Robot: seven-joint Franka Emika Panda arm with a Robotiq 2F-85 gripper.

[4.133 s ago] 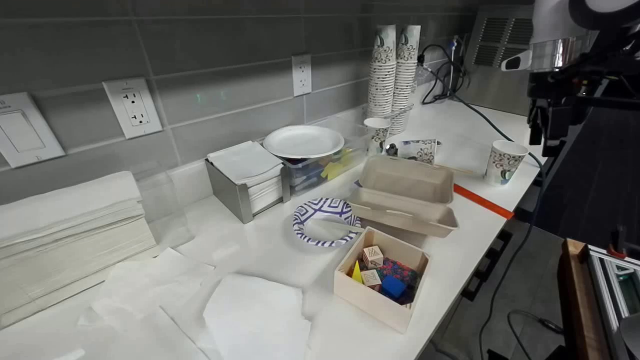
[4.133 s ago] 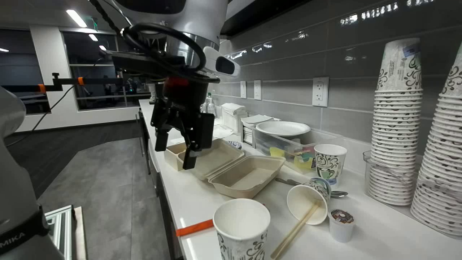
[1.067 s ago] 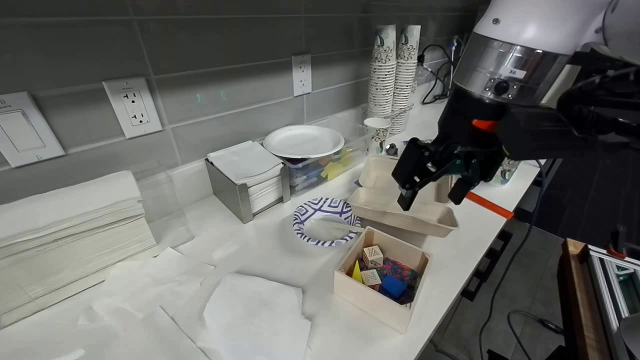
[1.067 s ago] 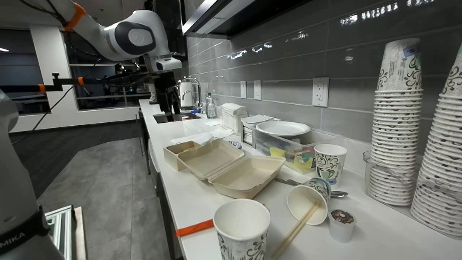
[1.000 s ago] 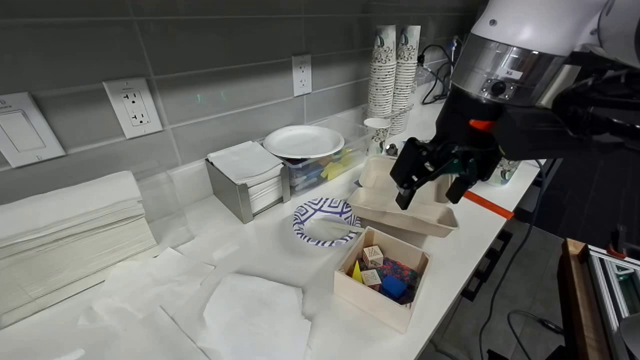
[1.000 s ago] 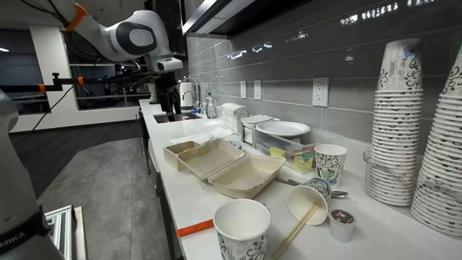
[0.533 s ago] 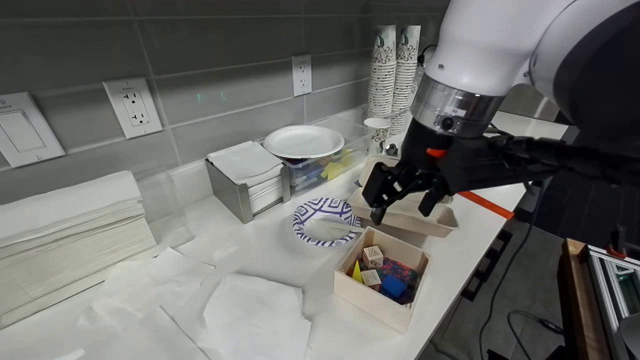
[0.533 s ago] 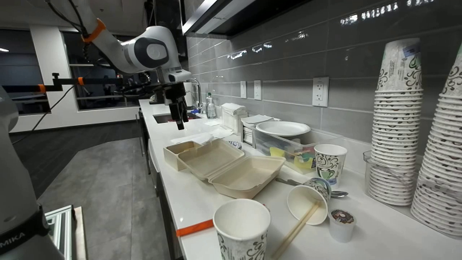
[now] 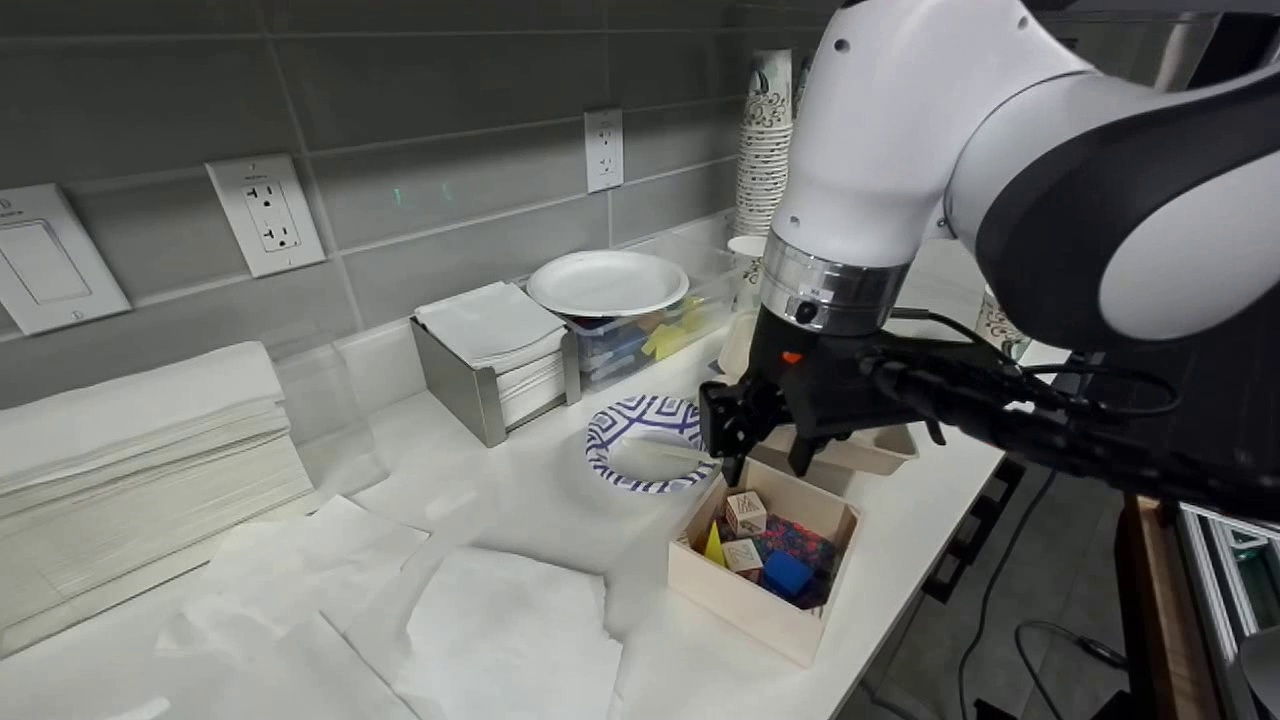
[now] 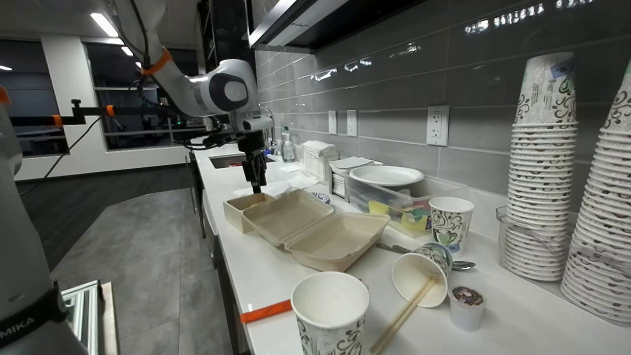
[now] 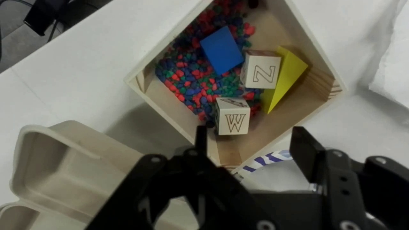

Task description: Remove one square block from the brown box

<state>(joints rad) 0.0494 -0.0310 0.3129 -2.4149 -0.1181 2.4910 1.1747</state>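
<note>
The brown box is a pale low-walled box on the white counter. It also shows in the wrist view and in an exterior view. It holds wooden letter cubes, one with W and one with Z. A blue block, a yellow wedge and coloured pebbles are in it too. No orange-red square block is in view. My gripper is open and empty above the box's far corner. In the wrist view the gripper has the W cube just beyond its spread fingertips.
An open paper clamshell stands close beside the box. A patterned bowl touches or nears its far corner. White paper, a napkin holder, a clear bin and a cup are on the counter.
My gripper has come from the right, moving left and down in an exterior view, to over the box's corner. It has partly closed. The box and its contents have not moved.
</note>
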